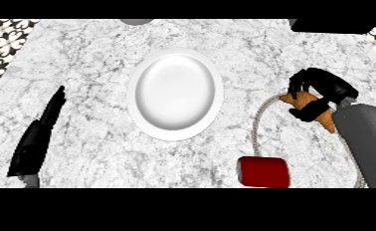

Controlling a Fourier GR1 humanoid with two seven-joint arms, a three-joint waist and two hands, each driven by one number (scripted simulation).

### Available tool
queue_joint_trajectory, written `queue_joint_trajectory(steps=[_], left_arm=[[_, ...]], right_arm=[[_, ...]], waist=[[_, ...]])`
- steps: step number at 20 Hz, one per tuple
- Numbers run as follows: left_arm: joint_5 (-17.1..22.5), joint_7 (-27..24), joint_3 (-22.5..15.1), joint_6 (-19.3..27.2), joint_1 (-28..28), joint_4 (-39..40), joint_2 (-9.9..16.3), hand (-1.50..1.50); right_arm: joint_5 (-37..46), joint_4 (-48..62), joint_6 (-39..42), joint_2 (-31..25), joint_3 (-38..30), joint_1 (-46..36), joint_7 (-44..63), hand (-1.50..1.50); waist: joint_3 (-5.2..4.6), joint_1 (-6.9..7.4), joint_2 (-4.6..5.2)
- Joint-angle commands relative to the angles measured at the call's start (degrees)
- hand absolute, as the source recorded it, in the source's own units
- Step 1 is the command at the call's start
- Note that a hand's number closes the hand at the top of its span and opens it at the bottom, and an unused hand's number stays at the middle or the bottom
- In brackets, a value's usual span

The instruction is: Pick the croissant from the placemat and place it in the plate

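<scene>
Two robot hands, one croissant in hand

Seen from above, the right robot hand [317, 94] has its black fingers curled round the croissant [314, 109], clamped on it with its golden-brown middle showing between the fingers. The hand sits over the placemat [258, 120], of which only a thin pale edge is visible, so I cannot tell whether the croissant is lifted or touching it. The white plate [175, 93] lies well to that hand's left on the marbled desk [88, 56], bare and ready to receive it. A red can [264, 171] lies near, just below the hand. The left robot hand [38, 135] rests open at the far left, fingers straight.
</scene>
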Motion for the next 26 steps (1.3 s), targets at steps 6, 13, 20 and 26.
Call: queue_joint_trajectory(steps=[6,13,20,26], left_arm=[[-0.06,-0.28,-0.48,-1.05,-1.22,0.66,-0.1,0.0],[0.14,-1.22,-0.04,-0.88,-0.83,2.1,-0.95,0.0],[-0.44,-0.23,0.57,-0.36,3.77,-2.28,-0.63,0.0],[-0.73,2.34,0.76,0.95,2.38,-2.91,-2.14,0.0]], right_arm=[[10.73,21.89,-14.38,-1.41,2.02,-15.18,-11.0,1.5],[8.15,27.74,-26.19,-0.56,-4.88,-22.77,-15.57,1.5],[2.31,20.39,-26.39,-0.08,-8.77,-26.63,-25.69,1.5],[-4.36,13.86,-14.15,3.63,-9.5,-27.35,-29.0,1.5]], waist=[[0.1,1.58,0.67],[0.03,0.35,0.37],[-0.05,-1.57,-0.93],[-0.11,-2.87,-1.19]])
